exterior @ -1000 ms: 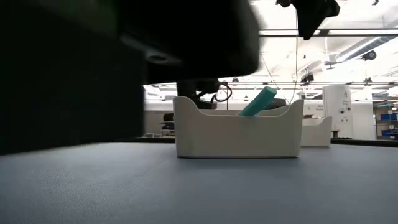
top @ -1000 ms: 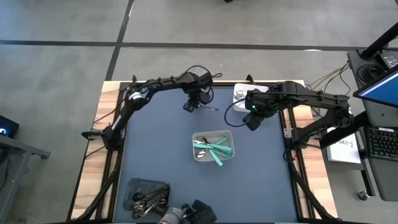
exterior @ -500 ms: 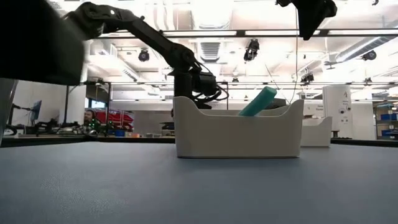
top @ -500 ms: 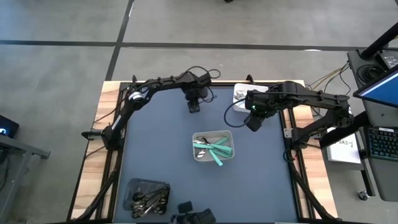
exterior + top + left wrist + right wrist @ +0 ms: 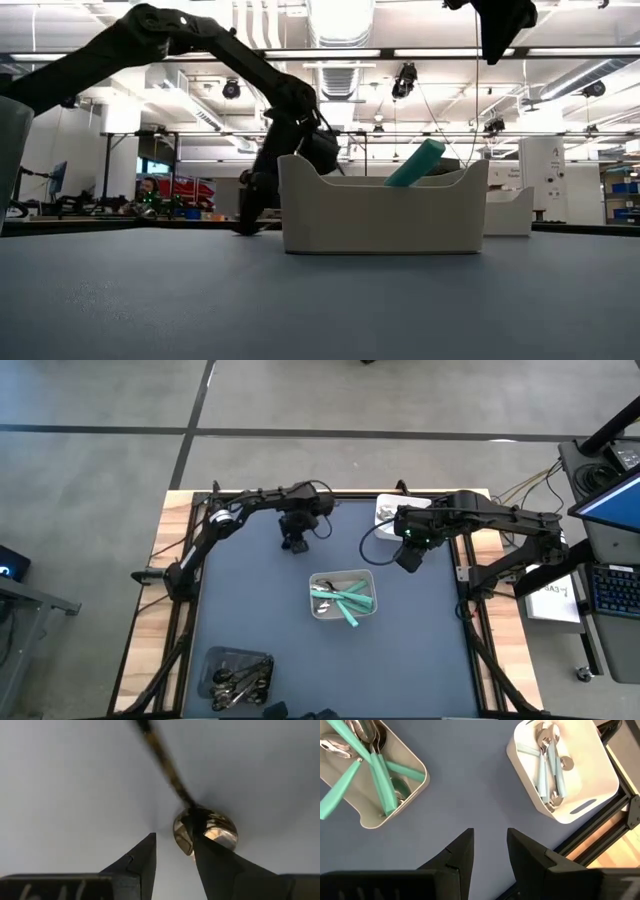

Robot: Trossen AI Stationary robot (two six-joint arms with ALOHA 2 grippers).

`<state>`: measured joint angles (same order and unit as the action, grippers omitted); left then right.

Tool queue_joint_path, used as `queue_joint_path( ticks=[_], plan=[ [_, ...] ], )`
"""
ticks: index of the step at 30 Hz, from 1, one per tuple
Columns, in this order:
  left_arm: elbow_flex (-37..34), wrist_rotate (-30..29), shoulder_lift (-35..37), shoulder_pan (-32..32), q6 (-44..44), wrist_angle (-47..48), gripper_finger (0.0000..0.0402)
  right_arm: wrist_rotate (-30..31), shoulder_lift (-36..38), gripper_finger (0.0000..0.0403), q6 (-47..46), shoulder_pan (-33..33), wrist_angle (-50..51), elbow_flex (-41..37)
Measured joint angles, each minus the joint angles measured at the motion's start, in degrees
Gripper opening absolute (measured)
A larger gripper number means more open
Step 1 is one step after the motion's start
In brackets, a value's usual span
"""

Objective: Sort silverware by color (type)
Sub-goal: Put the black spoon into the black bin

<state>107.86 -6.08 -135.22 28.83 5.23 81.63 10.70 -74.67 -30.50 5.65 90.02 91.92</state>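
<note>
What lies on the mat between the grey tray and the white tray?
Nothing: in the right wrist view the mat between the grey tray and the white tray is bare.

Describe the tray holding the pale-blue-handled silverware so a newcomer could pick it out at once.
Start at the blue table mat and go to its far edge, beside the right arm. There sits a white tray with rounded corners, next to the table's frame. Unlike the grey tray mid-table with teal-handled pieces, this one holds only pale-blue-handled silverware.

Overhead, table-level, two wrist cameras
</note>
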Motion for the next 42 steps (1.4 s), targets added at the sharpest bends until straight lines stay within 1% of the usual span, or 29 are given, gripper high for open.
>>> queue_joint_path(
  ticks=[2,7,10,13,15,17,21,25,28,31,34,36,39,42],
  plan=[
    [-1.7,0.2,0.2,-0.5,-0.5,1.5,0.0113,0.0,0.0,0.0109,0.6,0.0,0.0,0.0],
    [-8.3,0.1,1.6,-1.8,-2.8,1.3,0.0113,0.0,0.0,0.0109,1.7,0.0,0.0,0.0],
    [-10.9,-0.2,2.3,-2.7,-4.4,0.3,0.0113,0.0,0.0,0.0109,3.6,0.0,0.0,0.0],
    [-11.8,-0.8,4.0,-3.7,-4.6,-0.7,0.0113,0.0,0.0,0.0109,4.9,0.0,0.0,0.0],
    [-11.9,-0.1,5.6,-4.0,-4.8,-2.1,0.0113,0.0,0.0,0.0109,5.1,0.0,0.0,0.0],
    [-11.6,0.9,8.2,-4.3,-5.1,-4.4,0.0113,0.0,0.0,0.0109,5.1,0.0,-0.1,0.0],
    [-11.8,1.0,13.5,-4.3,-7.1,-6.4,0.0113,0.8,0.0,0.0109,5.3,0.0,-0.1,0.0],
    [-11.9,1.0,15.7,-4.3,-9.0,-10.4,0.0113,2.0,0.0,0.0109,5.6,0.0,-0.1,0.0],
    [-11.8,1.0,16.0,-4.3,-9.9,-14.4,0.0113,2.8,0.0,0.0109,5.9,0.0,-0.1,0.0],
    [-11.8,0.9,14.9,-4.3,-12.9,-18.5,0.0113,2.9,0.0,0.0109,5.9,0.0,-0.2,0.0],
    [-11.8,0.4,13.4,-4.2,-16.0,-19.7,0.0113,2.8,0.0,0.0109,6.1,0.0,-0.1,0.0],
    [-12.2,-1.2,12.4,-4.2,-18.4,-19.9,0.0113,2.9,0.0,0.0109,6.1,0.0,-0.1,0.0],
    [-13.4,-5.2,11.5,-4.2,-22.6,-21.0,0.0113,2.9,0.0,0.0109,6.2,0.0,-0.1,0.0],
    [-16.2,-6.5,11.9,-4.2,-25.9,-24.6,0.0113,2.9,0.0,0.0109,7.2,0.0,-0.1,0.0]
  ],
)
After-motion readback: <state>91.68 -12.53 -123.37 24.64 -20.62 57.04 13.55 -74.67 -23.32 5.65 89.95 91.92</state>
